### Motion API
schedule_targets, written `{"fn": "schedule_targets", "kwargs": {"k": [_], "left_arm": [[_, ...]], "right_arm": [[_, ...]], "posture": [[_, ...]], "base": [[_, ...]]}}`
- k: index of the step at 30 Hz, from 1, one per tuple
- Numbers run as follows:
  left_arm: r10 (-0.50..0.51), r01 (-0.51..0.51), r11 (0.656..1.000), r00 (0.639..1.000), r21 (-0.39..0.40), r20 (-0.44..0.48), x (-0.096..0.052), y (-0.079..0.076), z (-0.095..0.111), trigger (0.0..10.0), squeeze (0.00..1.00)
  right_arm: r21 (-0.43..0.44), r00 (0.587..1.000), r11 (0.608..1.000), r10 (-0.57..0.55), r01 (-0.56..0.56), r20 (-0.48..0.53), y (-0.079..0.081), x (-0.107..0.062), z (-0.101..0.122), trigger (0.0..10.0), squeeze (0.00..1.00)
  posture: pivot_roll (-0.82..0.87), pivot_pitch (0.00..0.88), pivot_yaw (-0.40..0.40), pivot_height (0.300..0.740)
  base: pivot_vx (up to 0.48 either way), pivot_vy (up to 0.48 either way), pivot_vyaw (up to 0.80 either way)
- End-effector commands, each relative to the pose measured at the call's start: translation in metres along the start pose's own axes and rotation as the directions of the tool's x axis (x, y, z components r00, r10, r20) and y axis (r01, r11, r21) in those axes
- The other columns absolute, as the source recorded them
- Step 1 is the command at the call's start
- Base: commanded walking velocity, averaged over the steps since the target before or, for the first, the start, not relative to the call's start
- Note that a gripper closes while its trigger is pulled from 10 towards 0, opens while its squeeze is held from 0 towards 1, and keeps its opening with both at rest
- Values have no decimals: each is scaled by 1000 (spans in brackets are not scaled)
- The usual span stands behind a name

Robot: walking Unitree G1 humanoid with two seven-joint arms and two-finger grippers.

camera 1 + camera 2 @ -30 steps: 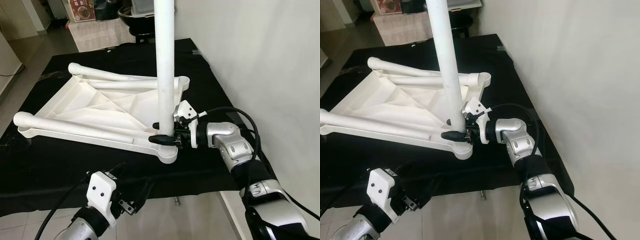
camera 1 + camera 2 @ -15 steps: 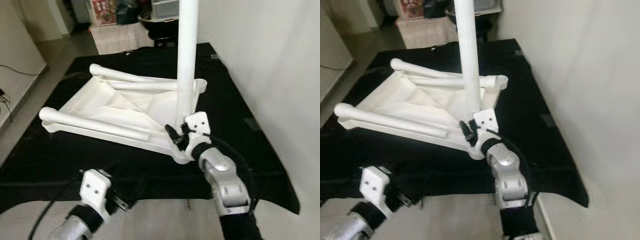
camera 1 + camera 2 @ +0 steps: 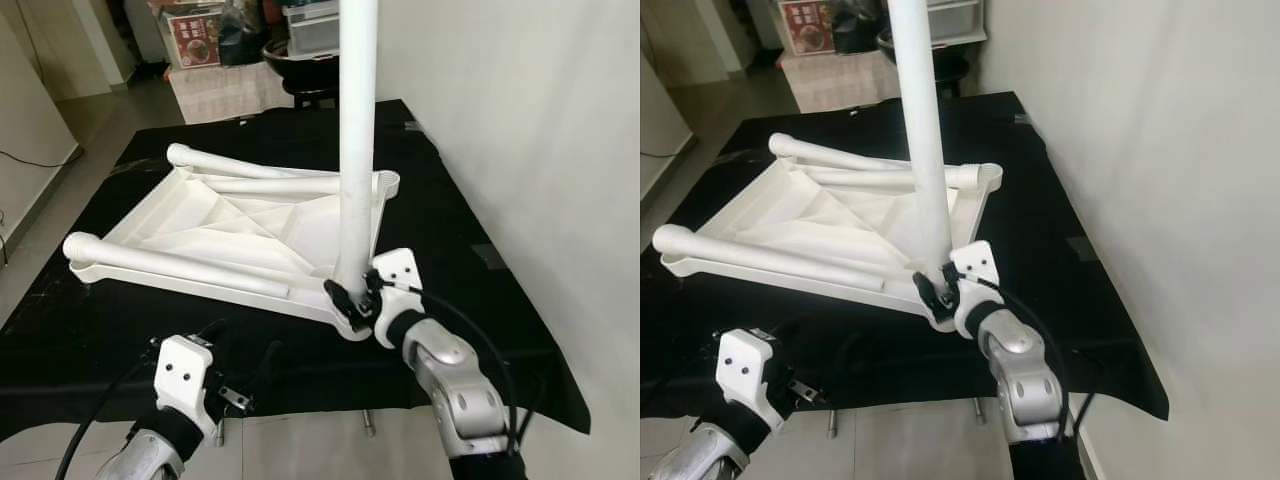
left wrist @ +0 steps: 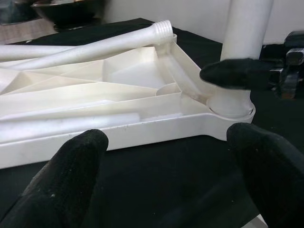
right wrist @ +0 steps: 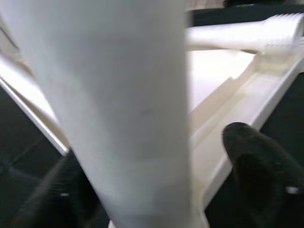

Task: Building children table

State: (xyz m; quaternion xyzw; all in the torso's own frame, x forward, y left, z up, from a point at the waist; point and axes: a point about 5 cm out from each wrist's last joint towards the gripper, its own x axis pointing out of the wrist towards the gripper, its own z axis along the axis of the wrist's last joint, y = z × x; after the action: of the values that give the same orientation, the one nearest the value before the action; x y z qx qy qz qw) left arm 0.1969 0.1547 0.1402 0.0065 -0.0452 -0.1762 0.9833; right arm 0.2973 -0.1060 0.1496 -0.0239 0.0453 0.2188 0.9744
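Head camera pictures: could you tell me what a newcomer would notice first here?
A tall white table leg stands upright in the near corner of the upside-down white tabletop on a black cloth. The right hand is open around the leg's base; the left hand hovers open before the near edge.

I'm looking into a home: tiled floor (image 3: 60,160), plain white wall (image 3: 520,120), a black-draped bench (image 3: 470,300), and stacked household boxes (image 3: 195,25) at the far end.
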Motion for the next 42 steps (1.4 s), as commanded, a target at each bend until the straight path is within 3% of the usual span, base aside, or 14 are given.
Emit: {"fn": "schedule_targets", "kwargs": {"k": [1,8,11,14,15,17,18,22,27,42], "left_arm": [[61,-60,998,997,25,-43,-1,7,-6,10000,0],[144,-140,987,988,77,-58,1,16,-6,10000,0],[188,-183,980,979,80,-72,-1,20,-8,10000,0],[203,-196,977,976,87,-74,0,21,-9,10000,0],[205,-199,976,976,89,-75,0,22,-9,10000,0],[210,-202,974,975,100,-76,0,22,-9,10000,0],[216,-207,972,973,111,-77,0,23,-9,10000,0],[244,-231,964,965,132,-93,1,25,-10,10000,0],[260,-244,961,957,131,-128,2,26,-14,10000,0],[237,-219,967,961,130,-140,5,26,-15,10000,0]], "right_arm": [[21,1000,1000,-12,11,15,-3,-11,-1,10000,1000],[17,999,1000,14,-15,38,0,-37,-6,10000,1000],[17,996,997,81,-81,30,4,-58,-14,10000,1000],[19,994,994,105,-106,18,4,-64,-15,10000,1000],[18,994,994,110,-110,15,3,-65,-15,10000,769],[18,988,988,154,-154,8,7,-67,-16,10000,769],[21,974,974,227,-227,0,14,-69,-16,10000,0],[4,921,921,389,-389,-9,29,-71,-12,10000,0],[5,926,926,378,-378,9,29,-59,-8,10000,0],[-2,916,916,402,-402,2,30,-51,-9,10000,0]], "posture": [[-116,76,69,740],[-126,76,76,740],[-143,78,86,740],[-143,78,86,740],[-143,78,86,740],[-146,77,91,740],[-144,77,92,740],[-138,73,93,740],[-126,71,86,740],[-121,75,86,740]], "base": [[0,0,0],[0,0,0],[0,0,0],[0,0,0],[0,0,0],[0,0,0],[0,0,0],[0,0,0],[0,384,0],[0,480,0]]}}
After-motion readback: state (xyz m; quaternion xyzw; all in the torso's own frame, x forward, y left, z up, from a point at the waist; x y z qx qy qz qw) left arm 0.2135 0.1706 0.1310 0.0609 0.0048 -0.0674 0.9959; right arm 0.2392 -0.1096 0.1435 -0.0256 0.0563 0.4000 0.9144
